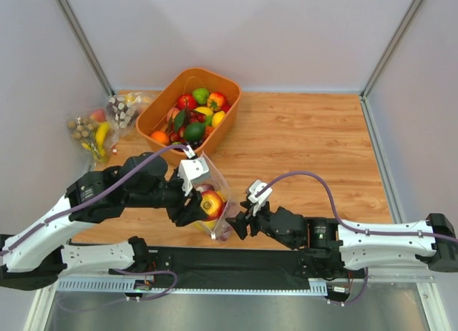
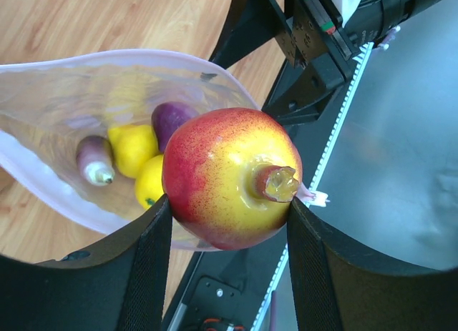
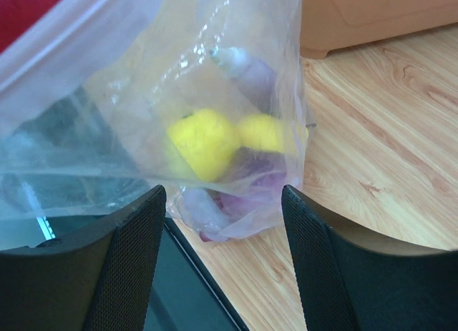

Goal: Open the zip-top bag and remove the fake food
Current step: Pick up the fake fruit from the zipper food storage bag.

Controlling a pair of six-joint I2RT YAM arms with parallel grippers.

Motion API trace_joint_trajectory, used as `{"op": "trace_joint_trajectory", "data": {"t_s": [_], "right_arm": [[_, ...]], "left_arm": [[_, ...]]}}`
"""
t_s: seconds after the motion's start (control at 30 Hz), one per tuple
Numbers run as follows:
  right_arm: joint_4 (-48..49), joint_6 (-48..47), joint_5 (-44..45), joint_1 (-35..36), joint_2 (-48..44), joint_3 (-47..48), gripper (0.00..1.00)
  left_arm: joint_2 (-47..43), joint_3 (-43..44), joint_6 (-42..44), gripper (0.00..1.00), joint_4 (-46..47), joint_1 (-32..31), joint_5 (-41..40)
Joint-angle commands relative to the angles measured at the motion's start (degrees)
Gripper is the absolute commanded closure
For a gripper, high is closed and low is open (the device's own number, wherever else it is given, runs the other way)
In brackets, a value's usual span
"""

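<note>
Closest to my left wrist lens are the black fingers (image 2: 143,274) of the left claw (image 2: 227,202), clenched on a red-and-yellow fruit (image 2: 222,174) whose crown stub points my way.

From above I see the wooden table (image 1: 308,145) under everything. Beyond the left claw sits an orange bin (image 1: 154,113) heaped with more plastic produce. Two clear bags (image 1: 93,131) showing a banana and nuts lie farther out, to that claw's left.

The zip-top bag (image 1: 222,191) sits between the two claws with its mouth towards the left one. The gripped fruit is right at that mouth, and I cannot tell from any view whether it is clear of the rim.

The left wrist view looks down into the open mouth. Just past those fingertips, inside the bag, lie two yellow fruits (image 2: 132,146) and some purple pieces (image 2: 174,120), one of them pale with a white tip.

My right wrist view shows the same contents from the other end, blurred through crinkled film, with the purple pieces lowest. It also shows the bin's corner behind the bag, which the left wrist view misses.

The right claw (image 3: 222,202) is released, its jaws wide apart, with the bag's lower end just beyond its fingertips. I cannot tell whether they touch the plastic.
</note>
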Motion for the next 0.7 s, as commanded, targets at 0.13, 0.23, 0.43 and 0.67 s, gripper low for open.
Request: {"op": "trace_joint_trajectory", "data": {"t_s": [0.13, 0.23, 0.43, 0.67], "right_arm": [[-5.23, 1.62, 2.23, -0.27, -1.42, 5.52, 0.33], [-10.85, 3.82, 3.72, -0.27, -2.92, 8.33, 0.34], [-18.16, 6.38, 5.74, -0.19, -5.29, 16.32, 0.37], [-22.56, 6.55, 9.26, -0.27, 0.76, 29.58, 0.38]], "left_arm": [[-1.95, 9.23, -0.63, 1.00, -5.92, 0.09, -3.83], [-3.00, 11.52, -0.72, 1.00, -5.83, 0.09, -5.85], [-3.88, 14.60, -0.54, 1.00, -4.86, 0.09, -9.18], [-2.48, 18.29, 1.91, 1.00, -3.02, 0.09, -22.43]]}}
